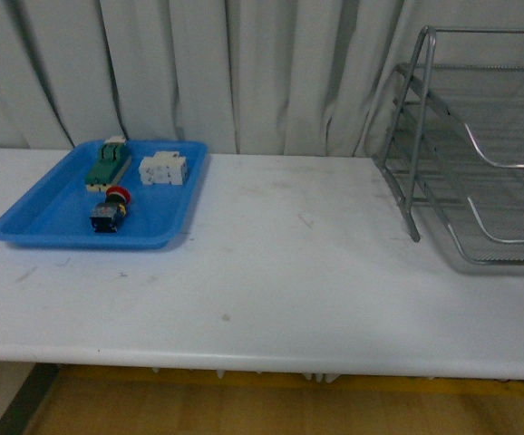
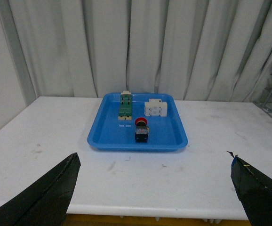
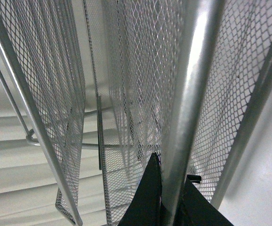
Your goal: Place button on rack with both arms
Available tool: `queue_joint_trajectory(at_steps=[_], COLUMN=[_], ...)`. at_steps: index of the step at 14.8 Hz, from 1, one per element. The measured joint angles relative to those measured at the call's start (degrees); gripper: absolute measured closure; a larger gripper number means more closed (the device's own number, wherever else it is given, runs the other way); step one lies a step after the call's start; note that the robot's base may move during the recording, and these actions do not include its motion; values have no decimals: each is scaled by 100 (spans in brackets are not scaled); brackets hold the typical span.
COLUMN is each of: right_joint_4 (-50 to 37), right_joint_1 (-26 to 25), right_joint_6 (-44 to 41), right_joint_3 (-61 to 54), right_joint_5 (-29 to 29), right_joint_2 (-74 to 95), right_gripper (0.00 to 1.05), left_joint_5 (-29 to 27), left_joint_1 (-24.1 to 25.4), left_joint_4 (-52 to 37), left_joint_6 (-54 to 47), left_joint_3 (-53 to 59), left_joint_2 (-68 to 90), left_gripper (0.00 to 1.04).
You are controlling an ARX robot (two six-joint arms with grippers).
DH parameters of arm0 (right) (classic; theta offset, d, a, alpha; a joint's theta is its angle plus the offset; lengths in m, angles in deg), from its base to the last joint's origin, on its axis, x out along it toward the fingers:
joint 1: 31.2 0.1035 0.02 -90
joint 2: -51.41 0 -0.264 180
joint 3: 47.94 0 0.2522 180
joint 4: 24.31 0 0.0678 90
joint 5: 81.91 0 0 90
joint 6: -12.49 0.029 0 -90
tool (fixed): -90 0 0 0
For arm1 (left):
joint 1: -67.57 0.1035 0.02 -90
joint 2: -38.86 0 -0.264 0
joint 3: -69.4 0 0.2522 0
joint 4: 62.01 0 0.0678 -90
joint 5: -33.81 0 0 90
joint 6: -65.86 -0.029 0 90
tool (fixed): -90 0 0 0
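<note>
- Left gripper [image 2: 153, 157] is spread wide open with nothing in it. Its wrist cam only shows the two black fingers [image 2: 46, 197] poking in at the picture's corners, hanging above the white table [image 1: 289, 263].
- From that cam the blue tray [image 2: 108, 134] sits straight ahead of the open jaws, well apart from them.
- Button [image 1: 110, 210] is in that tray, lying on its side. The red cap points toward the curtain [image 1: 244, 72] and the black-blue body toward the tray's near rim. The left wrist cam shows it too [image 2: 141, 130], in the near half of the tray and not touching anything else.
- Behind it in the same tray are a green block [image 1: 106, 166] on the left and a white block [image 1: 163, 169] on the right, side by side near the far rim.
- The tray is on the left end of the table. The rack [image 1: 422, 100] is way over on the right end, partly cut off by the frame, and its mesh tiers look bare in the front view.
- Right gripper [image 3: 172, 167] is right up at the rack. One shiny frame tube [image 3: 192, 70] runs between its dark fingers [image 3: 143, 202], and both fingers look snug against the tube, so it looks pinched on it.
- The rest of that view is just mesh up close.
- Neither arm shows in the front view.
</note>
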Motion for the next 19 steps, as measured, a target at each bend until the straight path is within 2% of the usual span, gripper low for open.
queue_joint_trajectory(at_steps=[19], right_joint_4=[-201], right_joint_1=[-68], right_joint_6=[70], right_joint_3=[-1923], right_joint_5=[79], right_joint_2=[-846], right_gripper=[102], left_joint_5=[0], left_joint_1=[0], left_joint_4=[0], left_joint_6=[-2], left_joint_3=[0], left_joint_2=[0], left_gripper=[7])
